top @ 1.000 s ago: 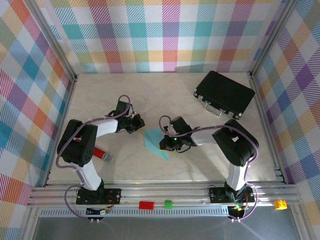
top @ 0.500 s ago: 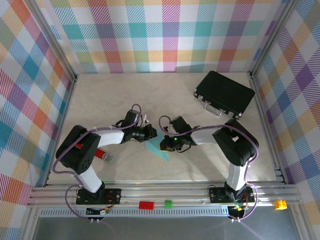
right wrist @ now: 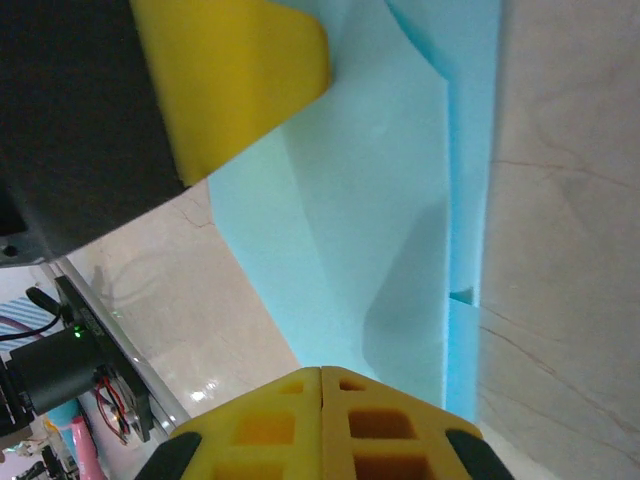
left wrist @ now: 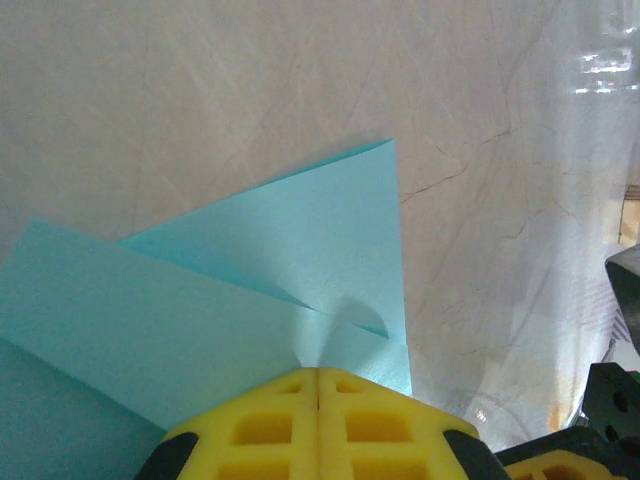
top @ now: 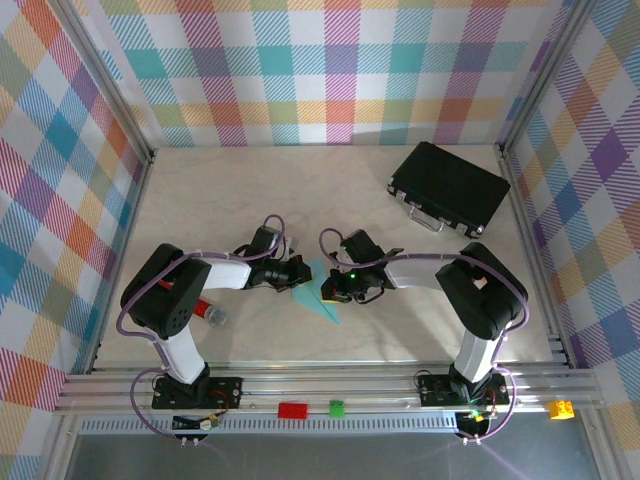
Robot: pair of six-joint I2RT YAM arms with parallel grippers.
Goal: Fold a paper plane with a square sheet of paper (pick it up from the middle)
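- The light-blue sheet of paper (top: 320, 300), partly folded to a point, lies on the surface (top: 230, 200) at mid-frame in the overhead view.
- The left claw (top: 301, 272) has its fingers together, tips at the paper's left edge.
- The right claw (top: 327, 290) has its fingers together, tips on the paper's right side.

The marbled table (top: 250, 190) bears a folded light-blue paper (top: 318, 297) at centre. A black case (top: 450, 187) lies far right, a red object (top: 201, 306) near left.
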